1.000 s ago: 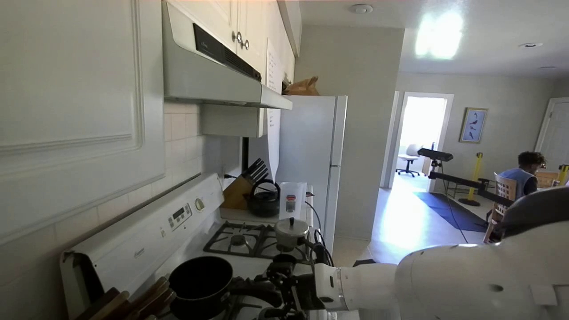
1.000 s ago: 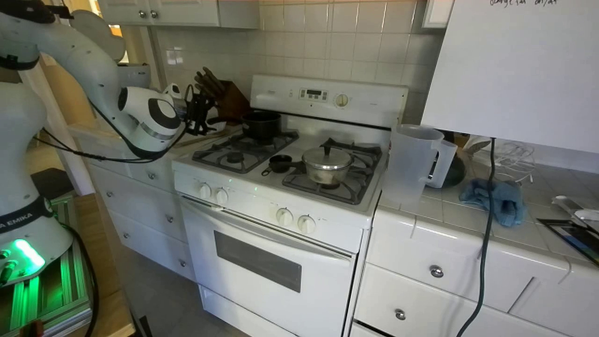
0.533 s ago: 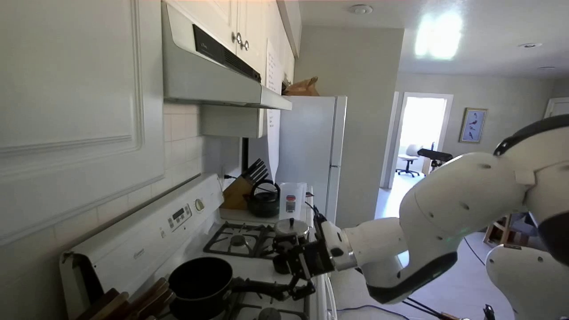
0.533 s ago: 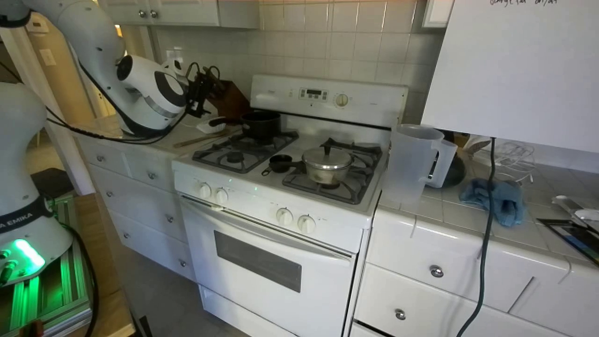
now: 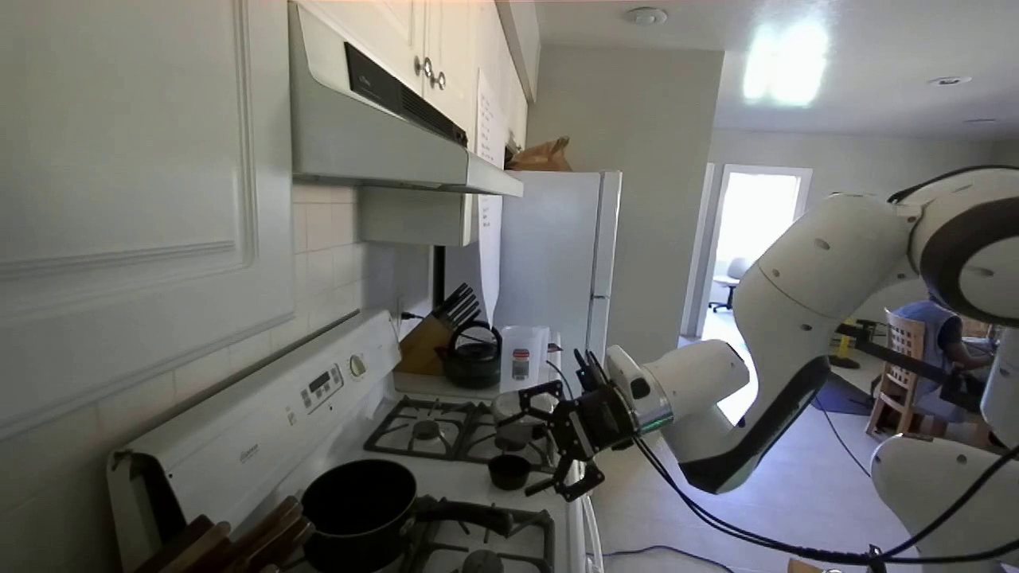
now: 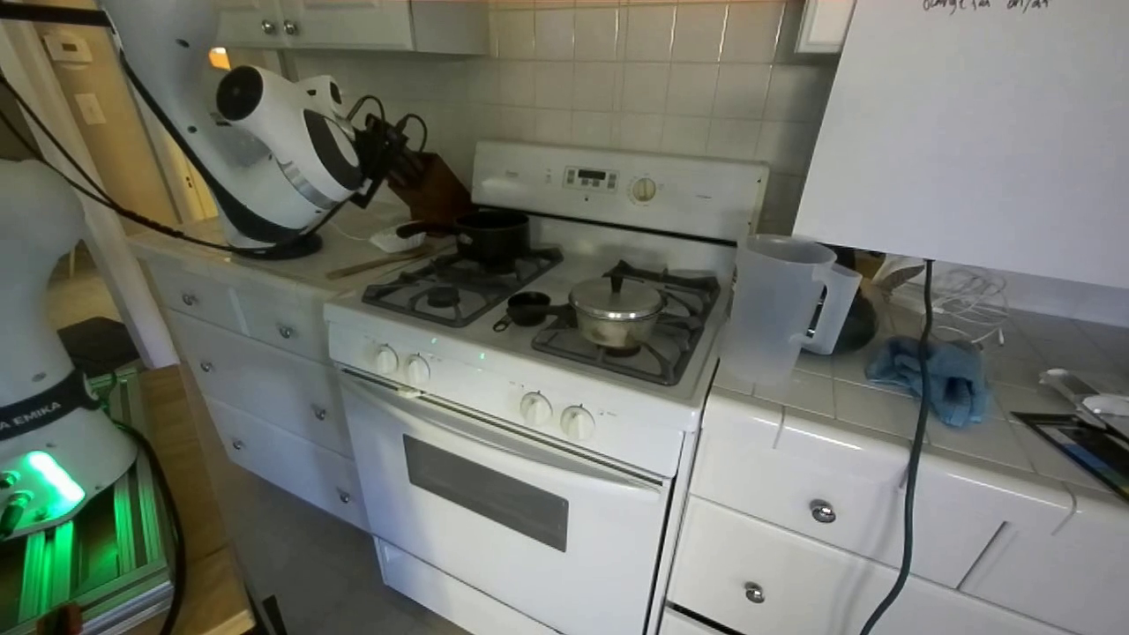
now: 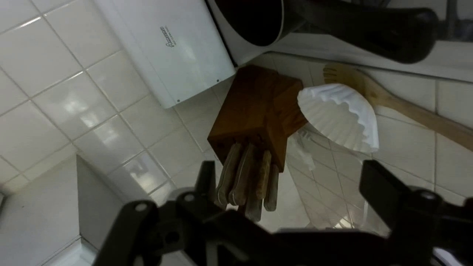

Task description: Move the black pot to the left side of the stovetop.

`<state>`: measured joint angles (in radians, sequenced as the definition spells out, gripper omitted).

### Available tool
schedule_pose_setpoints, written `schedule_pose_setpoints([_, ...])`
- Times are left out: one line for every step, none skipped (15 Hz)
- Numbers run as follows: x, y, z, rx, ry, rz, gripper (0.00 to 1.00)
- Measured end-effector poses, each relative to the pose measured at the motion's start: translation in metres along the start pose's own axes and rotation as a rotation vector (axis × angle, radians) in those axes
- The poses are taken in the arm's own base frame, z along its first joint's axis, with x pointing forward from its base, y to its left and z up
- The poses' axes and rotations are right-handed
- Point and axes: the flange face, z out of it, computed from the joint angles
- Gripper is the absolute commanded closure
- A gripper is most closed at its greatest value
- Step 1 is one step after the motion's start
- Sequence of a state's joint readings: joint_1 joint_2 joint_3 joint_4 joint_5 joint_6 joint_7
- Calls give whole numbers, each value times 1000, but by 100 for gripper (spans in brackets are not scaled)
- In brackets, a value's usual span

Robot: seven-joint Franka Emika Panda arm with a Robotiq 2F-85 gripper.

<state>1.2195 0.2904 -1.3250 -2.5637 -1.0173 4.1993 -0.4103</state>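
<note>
The black pot [image 6: 494,236] sits upright on the back-left burner of the white stovetop [image 6: 578,257] in an exterior view. It also shows near the knife handles in an exterior view [image 5: 358,513]. Its long handle [image 5: 466,513] points toward the stove's left front side. In the wrist view the pot [image 7: 258,22] is at the top, partly cut off. My gripper [image 5: 533,442] is open and empty, raised above and apart from the handle. Both fingers are spread wide in the wrist view [image 7: 288,179]. In an exterior view the fingertips are hard to see against the knife block [image 6: 432,190].
A silver lidded pot [image 6: 617,313] stands on the right burners, with a small dark vessel [image 6: 529,308] beside it. White ruffled paper cups [image 7: 340,114] and a wooden utensil [image 7: 402,107] lie on the left counter. A clear pitcher [image 6: 781,309] stands right of the stove.
My gripper has moved up and back, away from the pot's handle, and its open fingers now show clearly. The black pot has stayed in place.
</note>
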Motion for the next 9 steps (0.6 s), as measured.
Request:
schedule_pose_setpoints([-4,1,-7,12,17,18,0])
schedule_pose_setpoints([-9,3,-15,20,32,38,0])
schedule_pose_setpoints([-15,5,-24,26,44,55,0])
schedule_pose_setpoints([-20,8,-34,24,56,72,0])
schedule_pose_setpoints([-25,11,-43,14,64,83,0])
schedule_pose_setpoints([-30,15,-52,2,72,87,0])
schedule_pose_setpoints([-33,18,-60,-9,77,87,0])
schedule_pose_setpoints([-35,20,-64,-19,78,89,0])
schedule_pose_setpoints([-35,22,-67,-25,81,89,0])
